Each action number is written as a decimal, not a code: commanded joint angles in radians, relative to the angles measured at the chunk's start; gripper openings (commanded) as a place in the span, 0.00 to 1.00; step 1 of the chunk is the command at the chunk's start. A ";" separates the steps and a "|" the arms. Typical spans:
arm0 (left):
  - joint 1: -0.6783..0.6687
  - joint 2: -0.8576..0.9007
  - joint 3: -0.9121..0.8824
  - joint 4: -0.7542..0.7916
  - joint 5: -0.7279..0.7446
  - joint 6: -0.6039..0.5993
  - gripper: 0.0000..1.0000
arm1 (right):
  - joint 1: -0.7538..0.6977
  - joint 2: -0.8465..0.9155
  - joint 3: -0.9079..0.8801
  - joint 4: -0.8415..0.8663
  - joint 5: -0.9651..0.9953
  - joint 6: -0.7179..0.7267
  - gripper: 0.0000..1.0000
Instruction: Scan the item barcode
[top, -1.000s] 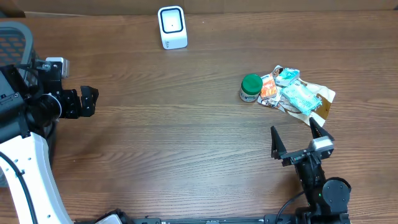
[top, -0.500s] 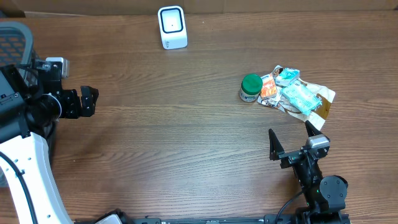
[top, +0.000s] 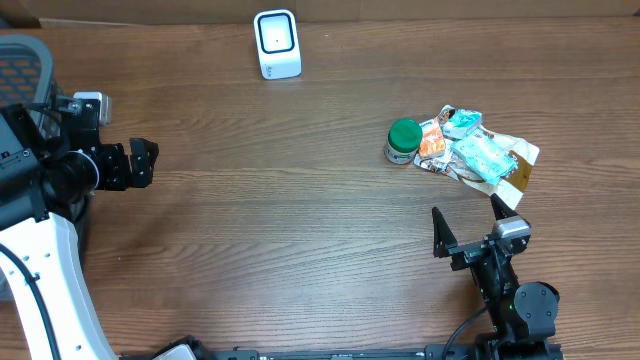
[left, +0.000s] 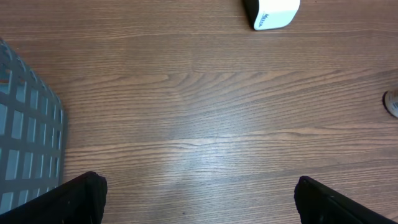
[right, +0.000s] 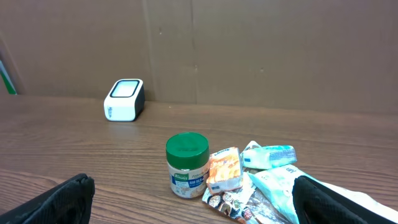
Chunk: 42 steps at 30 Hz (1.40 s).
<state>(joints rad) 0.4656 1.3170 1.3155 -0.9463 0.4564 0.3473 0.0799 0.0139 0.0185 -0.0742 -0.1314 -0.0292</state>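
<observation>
At the near edge of the table (top: 300, 230), a brown wood-grain laminate with a smooth, faintly glossy face, the right gripper (top: 467, 213) stands with its two flat black fingers spread wide and nothing between them, pointing toward the heap of goods just beyond. That heap lies on the right half of the table, apart from both grippers. A short round jar (right: 186, 165) stands upright at the heap's left end; it has a ribbed green screw lid, pale contents and a green-and-white label. Touching its side is a small orange packet (right: 224, 171) of crinkly film. Behind and to the right of that packet lie two soft teal-and-white pouches (top: 478, 152), overlapping a glossy printed sachet and a flat brown foil bag (top: 521, 166) with a pale corner. Whether a barcode faces up on any of them is too small to tell. Over on the left side, the left gripper (top: 147, 163) hangs above bare wood, its blunt black fingers likewise far apart and empty; a grey plastic basket (left: 25, 143) with a square-holed grid sits beside it. Farthest off, near the back edge, stands the scanner (top: 276, 44), a rounded white plastic block with a dark surround and a pale window. A matte brown cardboard wall (right: 261, 50) stands behind it.
</observation>
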 joint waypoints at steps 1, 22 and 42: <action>0.005 0.003 0.002 0.001 0.004 0.008 1.00 | -0.003 -0.011 -0.011 0.004 -0.004 0.003 1.00; 0.005 0.003 0.002 0.002 0.004 0.008 1.00 | -0.003 -0.011 -0.011 0.004 -0.004 0.003 1.00; -0.217 -0.280 0.002 0.001 -0.071 0.047 1.00 | -0.003 -0.011 -0.011 0.004 -0.004 0.003 1.00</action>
<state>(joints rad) 0.2798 1.0893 1.3155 -0.9463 0.4477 0.3523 0.0799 0.0139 0.0185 -0.0750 -0.1310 -0.0292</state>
